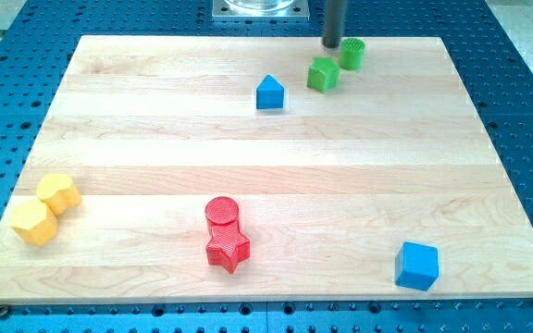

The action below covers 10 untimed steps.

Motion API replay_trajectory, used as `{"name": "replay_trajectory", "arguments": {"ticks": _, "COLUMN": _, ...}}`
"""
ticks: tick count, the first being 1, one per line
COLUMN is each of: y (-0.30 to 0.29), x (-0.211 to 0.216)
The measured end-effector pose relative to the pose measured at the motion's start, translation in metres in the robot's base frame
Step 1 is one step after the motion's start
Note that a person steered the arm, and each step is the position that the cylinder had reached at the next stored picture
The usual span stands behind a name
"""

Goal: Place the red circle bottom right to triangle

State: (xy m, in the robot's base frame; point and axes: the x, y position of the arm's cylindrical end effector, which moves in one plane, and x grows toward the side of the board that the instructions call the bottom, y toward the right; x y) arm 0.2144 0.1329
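No jaws on this arm: I end in a dark rod, so nothing opens or clamps. My tip (331,44) sits at the desk's (137,139) top edge, right of centre in the view.

Closest to my tip:
- green cylinder (353,53), just to the view's right of it, almost touching.
- green star-shaped block (322,73), just below my tip and touching or nearly touching the cylinder.
- blue house-shaped block (269,92), below and to the view's left. I judge this to be the "triangle" of the task, though the peaked shape is my reading only.

Farther out:
- red circle (221,212), well away toward the view's bottom, slightly left of my tip. It touches the red star (228,248) directly beneath it.
- blue cube (418,265), far at the view's bottom right.
- two yellow blocks (45,208), touching each other, far at bottom left.

Risks as I judge them:
- Leaving my spot straight downward would knock the green pair and could shove them toward the blue house, crowding the goal spot at its lower right.
- The red circle needs a push from below, but the star occupies that side. Wedging in there may drag the star along or send the circle off line.
- The round block may slip off my tip on a long push.
- Overshooting would bump the blue house and move the reference.
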Motion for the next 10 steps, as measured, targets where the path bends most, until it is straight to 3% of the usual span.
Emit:
{"name": "replay_trajectory", "arguments": {"ticks": 1, "y": 0.032, "x": 0.033}}
{"name": "replay_trajectory", "arguments": {"ticks": 2, "y": 0.06, "x": 0.033}}
{"name": "replay_trajectory", "arguments": {"ticks": 3, "y": 0.122, "x": 0.07}}
{"name": "replay_trajectory", "arguments": {"ticks": 4, "y": 0.065, "x": 0.172}}
{"name": "replay_trajectory", "arguments": {"ticks": 5, "y": -0.08, "x": 0.241}}
{"name": "replay_trajectory", "arguments": {"ticks": 6, "y": -0.069, "x": 0.289}}
{"name": "replay_trajectory", "arguments": {"ticks": 7, "y": -0.178, "x": 0.361}}
{"name": "replay_trajectory", "arguments": {"ticks": 8, "y": -0.179, "x": 0.403}}
{"name": "replay_trajectory", "arguments": {"ticks": 9, "y": -0.19, "x": 0.363}}
{"name": "replay_trajectory", "arguments": {"ticks": 10, "y": -0.244, "x": 0.33}}
